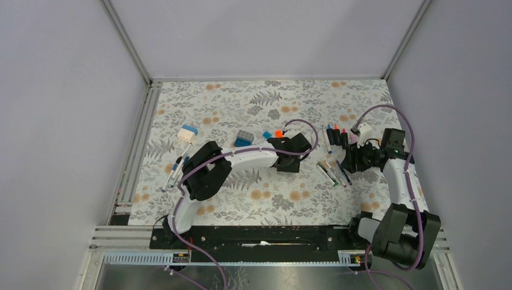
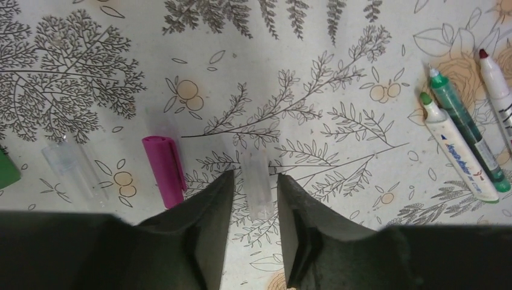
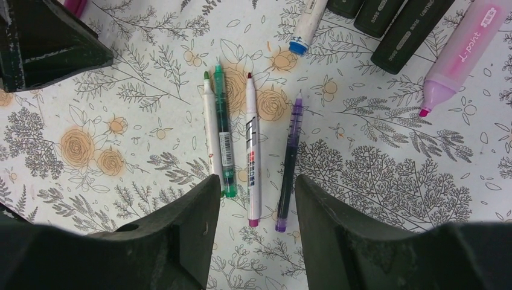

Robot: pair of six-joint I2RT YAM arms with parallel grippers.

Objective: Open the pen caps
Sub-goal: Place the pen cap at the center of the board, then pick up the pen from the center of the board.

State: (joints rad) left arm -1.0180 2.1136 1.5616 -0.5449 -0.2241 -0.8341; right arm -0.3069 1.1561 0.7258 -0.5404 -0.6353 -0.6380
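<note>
A clear pen cap lies on the floral cloth between the fingertips of my left gripper, which stands open with a gap on each side of it. A magenta pen cap lies just left of that, with one more clear cap beyond it. My right gripper hangs open over uncapped pens: a green-tipped white pen, a green pen, a red-tipped white pen and a purple pen. From above, the left gripper and right gripper flank these pens.
A pink highlighter and dark highlighters lie beyond the right gripper. A blue cap, an orange cap and a blue-grey block sit mid-table, and a white-blue block sits toward the left. More pens lie at the left.
</note>
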